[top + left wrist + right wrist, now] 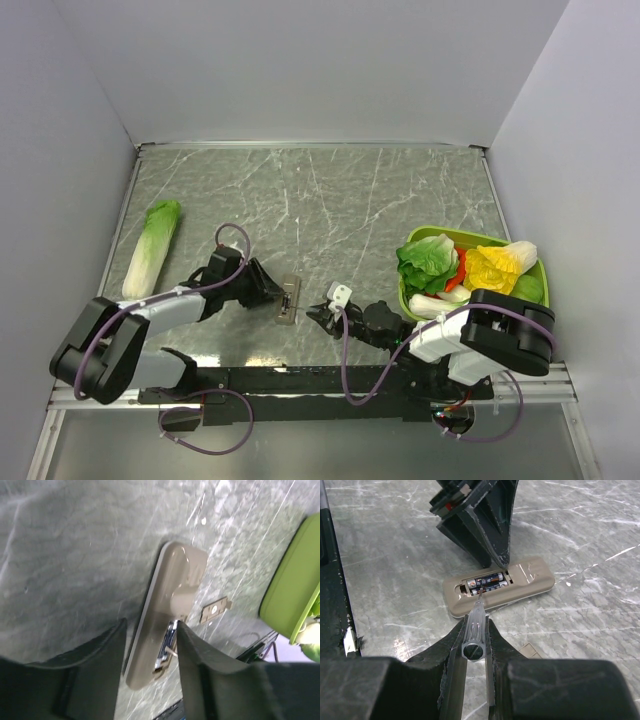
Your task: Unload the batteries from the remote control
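The remote control (pixel 288 299) lies grey-tan back up on the table, its battery recess open. In the right wrist view the remote (pixel 530 580) shows two batteries (pixel 487 582) still seated in the recess; they also show in the left wrist view (pixel 167 642). My right gripper (pixel 475 625) is shut on a clear-handled screwdriver (pixel 474 630) whose tip touches the batteries. My left gripper (pixel 151 625) is open at the remote's long side, one finger (pixel 200 665) resting at the recess edge, the other (pixel 100 665) beside the remote.
The loose battery cover (pixel 215 610) lies just beside the remote and shows under my right gripper (pixel 532 651). A green basket (pixel 415 240) of toy vegetables stands at the right. A long pale-green cabbage (pixel 152 247) lies at the far left.
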Controlling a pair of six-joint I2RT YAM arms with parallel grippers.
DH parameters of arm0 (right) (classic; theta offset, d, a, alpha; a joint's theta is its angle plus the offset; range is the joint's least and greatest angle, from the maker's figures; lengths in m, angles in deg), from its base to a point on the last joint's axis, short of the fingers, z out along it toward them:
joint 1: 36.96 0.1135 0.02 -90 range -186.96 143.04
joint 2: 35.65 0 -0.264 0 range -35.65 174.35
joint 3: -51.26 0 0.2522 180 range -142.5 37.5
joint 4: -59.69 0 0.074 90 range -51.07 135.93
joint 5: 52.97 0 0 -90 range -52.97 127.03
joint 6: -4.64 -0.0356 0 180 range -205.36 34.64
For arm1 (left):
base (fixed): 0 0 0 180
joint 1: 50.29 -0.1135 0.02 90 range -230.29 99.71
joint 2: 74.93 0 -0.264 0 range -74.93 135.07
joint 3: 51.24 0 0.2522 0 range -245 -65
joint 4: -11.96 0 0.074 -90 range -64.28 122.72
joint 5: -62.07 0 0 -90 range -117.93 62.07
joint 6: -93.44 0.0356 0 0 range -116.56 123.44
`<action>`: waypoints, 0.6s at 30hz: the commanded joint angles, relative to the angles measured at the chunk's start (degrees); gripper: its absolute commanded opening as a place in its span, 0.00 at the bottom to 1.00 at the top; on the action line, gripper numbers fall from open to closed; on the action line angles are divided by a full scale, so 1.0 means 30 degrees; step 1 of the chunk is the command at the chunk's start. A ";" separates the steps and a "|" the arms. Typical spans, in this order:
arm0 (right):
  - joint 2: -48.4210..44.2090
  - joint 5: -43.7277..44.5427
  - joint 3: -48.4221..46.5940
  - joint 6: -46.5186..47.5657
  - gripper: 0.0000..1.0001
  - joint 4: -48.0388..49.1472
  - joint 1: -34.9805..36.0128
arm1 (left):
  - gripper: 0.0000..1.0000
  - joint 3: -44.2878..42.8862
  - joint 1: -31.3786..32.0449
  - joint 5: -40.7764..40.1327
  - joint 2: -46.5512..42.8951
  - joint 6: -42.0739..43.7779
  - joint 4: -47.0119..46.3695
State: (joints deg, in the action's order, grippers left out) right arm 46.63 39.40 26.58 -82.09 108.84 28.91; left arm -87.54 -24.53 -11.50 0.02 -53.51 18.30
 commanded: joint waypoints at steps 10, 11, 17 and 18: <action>0.0200 -0.0820 0.0094 -0.0269 0.00 -0.1607 0.0399 | 0.50 -0.1801 0.0174 0.0179 0.1527 0.1843 0.0688; 0.0200 -0.0849 0.0094 -0.0298 0.00 -0.1607 0.0398 | 0.50 -0.1830 0.0174 0.0121 0.1615 0.1844 0.0512; 0.0521 -0.0878 0.0094 -0.0443 0.00 -0.1171 0.0399 | 0.47 -0.2328 0.0174 -0.0259 0.2903 0.1933 0.0978; 0.0783 -0.0820 0.0268 -0.0561 0.00 -0.0819 0.0398 | 0.46 -0.2329 0.0174 -0.0434 0.3137 0.1874 0.1066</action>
State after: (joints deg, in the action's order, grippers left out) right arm 46.65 39.42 26.21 -81.65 108.47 29.06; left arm -93.49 -24.31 -10.74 6.49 -49.68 19.48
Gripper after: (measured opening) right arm 0.227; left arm 0.477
